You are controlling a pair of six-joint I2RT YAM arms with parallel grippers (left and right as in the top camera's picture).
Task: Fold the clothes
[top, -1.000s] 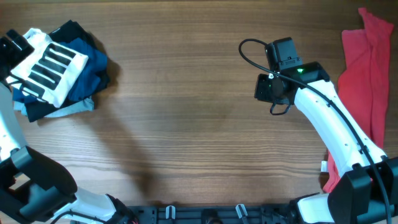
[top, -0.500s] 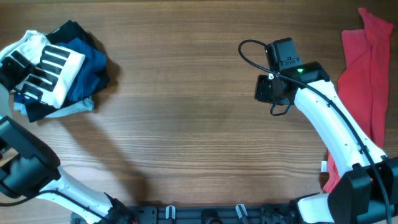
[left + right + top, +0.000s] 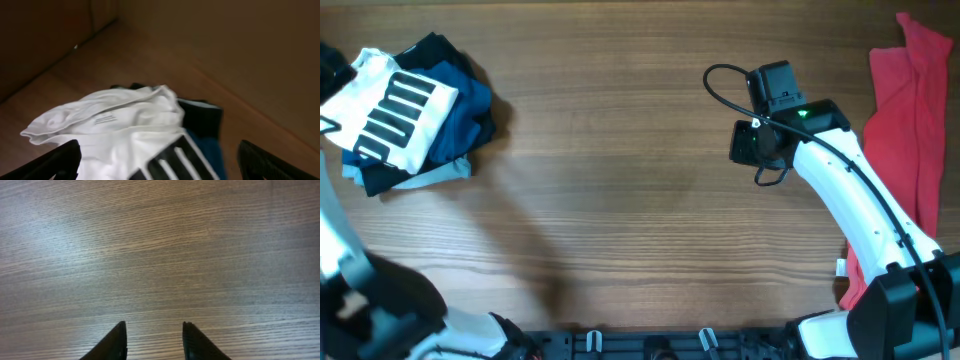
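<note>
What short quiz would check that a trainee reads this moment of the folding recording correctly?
1. True or false: the right claw hangs open over the bare table, apart from the red shirt.
2. The white shirt with black bars lies: A) on top of the pile of dark and blue clothes; B) spread flat mid-table; C) under the red shirt.
3. Fill in: in the left wrist view, the fingers of the left claw stand wide ____.

Key: 1 true; 2 A; 3 apart (open).
</note>
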